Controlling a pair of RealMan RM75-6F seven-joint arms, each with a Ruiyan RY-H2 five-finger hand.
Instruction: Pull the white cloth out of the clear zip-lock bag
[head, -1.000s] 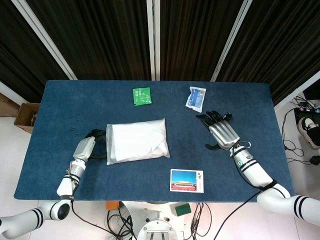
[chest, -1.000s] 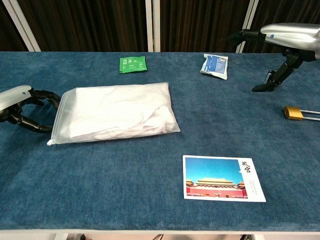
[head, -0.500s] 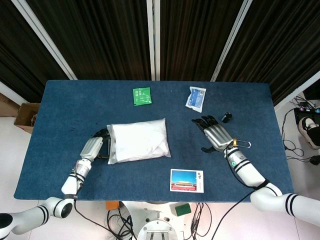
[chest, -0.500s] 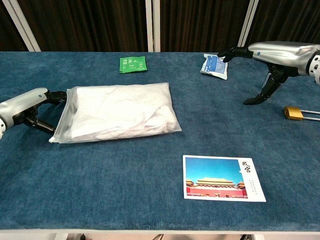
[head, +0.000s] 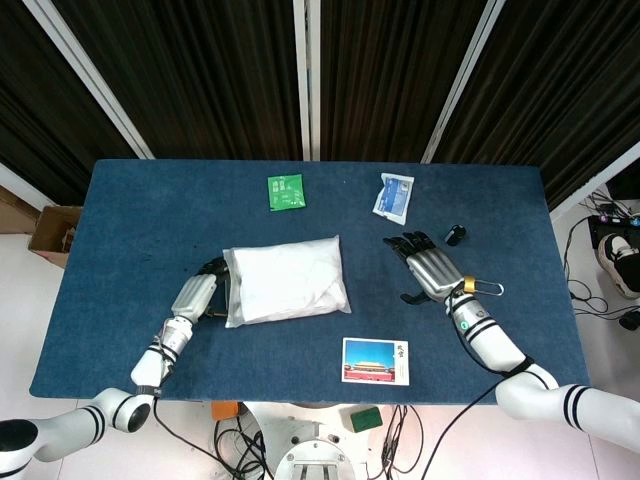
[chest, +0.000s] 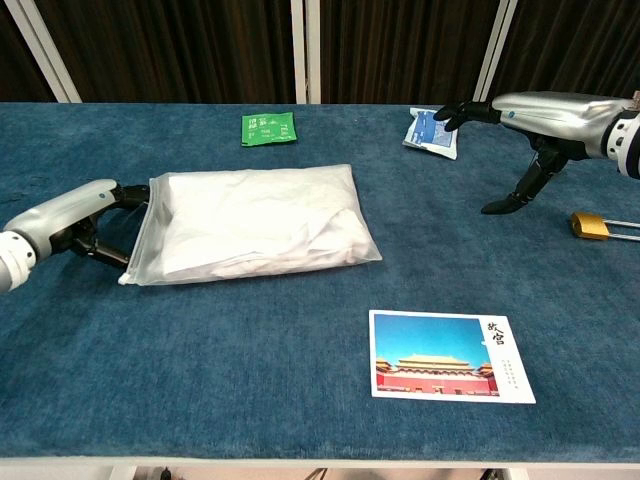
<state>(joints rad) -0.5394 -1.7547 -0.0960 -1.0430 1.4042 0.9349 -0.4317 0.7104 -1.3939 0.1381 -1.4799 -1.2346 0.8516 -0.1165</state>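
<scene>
The clear zip-lock bag (head: 286, 281) (chest: 258, 224) lies flat in the middle of the blue table with the white cloth (chest: 270, 215) bunched inside it. My left hand (head: 203, 291) (chest: 84, 218) sits at the bag's left short edge. Its curved fingers (chest: 124, 192) and thumb touch that edge, still apart and not closed on it. My right hand (head: 427, 264) (chest: 536, 114) hovers above the table to the right of the bag, fingers spread and thumb pointing down, holding nothing.
A green packet (head: 285, 190) (chest: 267, 128) and a blue-white packet (head: 394, 195) (chest: 430, 131) lie at the back. A postcard (head: 374, 361) (chest: 450, 355) lies near the front edge. A brass padlock (head: 472, 288) (chest: 590, 225) sits beside my right wrist, a small black object (head: 455, 235) further back.
My left hand moved right up against the bag's left edge, and the bag slid slightly right. My right hand came in towards the centre and dropped a little.
</scene>
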